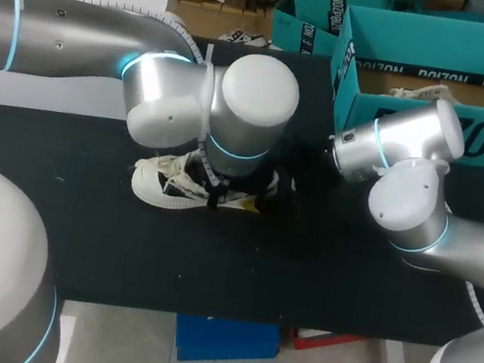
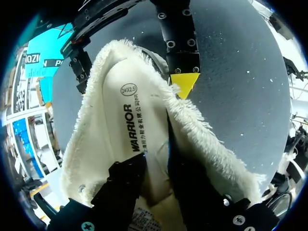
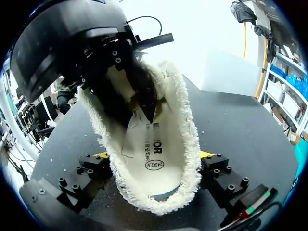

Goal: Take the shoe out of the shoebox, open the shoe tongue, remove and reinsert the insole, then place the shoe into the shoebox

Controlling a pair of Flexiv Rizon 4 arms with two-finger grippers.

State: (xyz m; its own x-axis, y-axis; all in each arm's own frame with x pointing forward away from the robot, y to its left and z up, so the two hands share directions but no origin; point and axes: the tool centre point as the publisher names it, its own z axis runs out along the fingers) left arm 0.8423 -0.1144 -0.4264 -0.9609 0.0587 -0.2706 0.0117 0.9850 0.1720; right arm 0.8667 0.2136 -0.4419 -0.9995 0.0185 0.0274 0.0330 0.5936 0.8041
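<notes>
black fingers (image 2: 122,190) of your left gripper (image 2: 156,166) are closed on the insole (image 2: 120,139), pinching it along a crease near one end. their yellow tips are buried in the pile, so you can't see them. the insole is cream fleece with a shaggy fringe, its printed face turned to the left wrist camera, and it is held up off the table (image 1: 120,254) between your two grippers. at its other, rounded end your right gripper (image 3: 154,155) stands wide apart. the fringe presses against the inner side of each of its fingers, so you are holding it there from two sides, with the rounded end sagging just past the yellow tips. under your left arm (image 1: 255,101) the shoe (image 1: 161,183), white with black, sits on the black table, partly hidden by the wrist. the teal shoebox (image 1: 425,128) stands open at the table's far right, behind your right arm (image 1: 405,198) and well apart from the shoe
</notes>
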